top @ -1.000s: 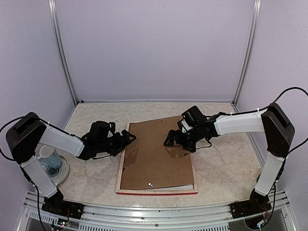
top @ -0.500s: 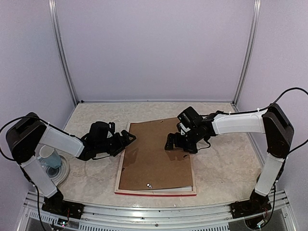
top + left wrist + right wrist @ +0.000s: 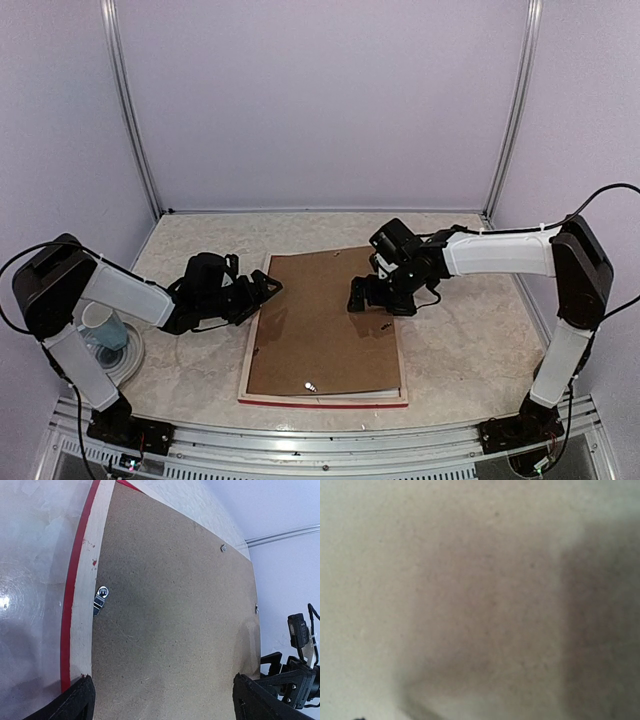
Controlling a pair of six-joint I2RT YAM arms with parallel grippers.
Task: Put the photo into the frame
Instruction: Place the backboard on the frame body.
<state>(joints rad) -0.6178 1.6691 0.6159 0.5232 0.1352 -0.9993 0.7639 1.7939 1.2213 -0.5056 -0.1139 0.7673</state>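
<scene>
The frame (image 3: 322, 401) lies face down in the middle of the table, its red edge showing along the front and its pale wood back (image 3: 87, 580) along the left. A brown hardboard panel (image 3: 320, 320) covers its back. The photo is hidden. My left gripper (image 3: 268, 289) hovers at the frame's left edge. In the left wrist view it (image 3: 162, 707) stands open, with both fingertips (image 3: 75, 700) wide apart over the panel (image 3: 175, 605). My right gripper (image 3: 368, 298) is low over the panel's right part, fingers spread. The right wrist view shows only blurred brown board (image 3: 480, 600).
A pale blue cup (image 3: 103, 325) stands on a white plate (image 3: 132, 362) at the left, beside the left arm. A metal turn clip (image 3: 100, 600) sits on the frame's wooden back, and a small metal hanger (image 3: 312, 384) lies near the panel's front edge. Enclosure walls close in behind and at both sides.
My right gripper has moved a little right over the panel. The panel's right edge has shifted slightly left. The left arm has not moved.
</scene>
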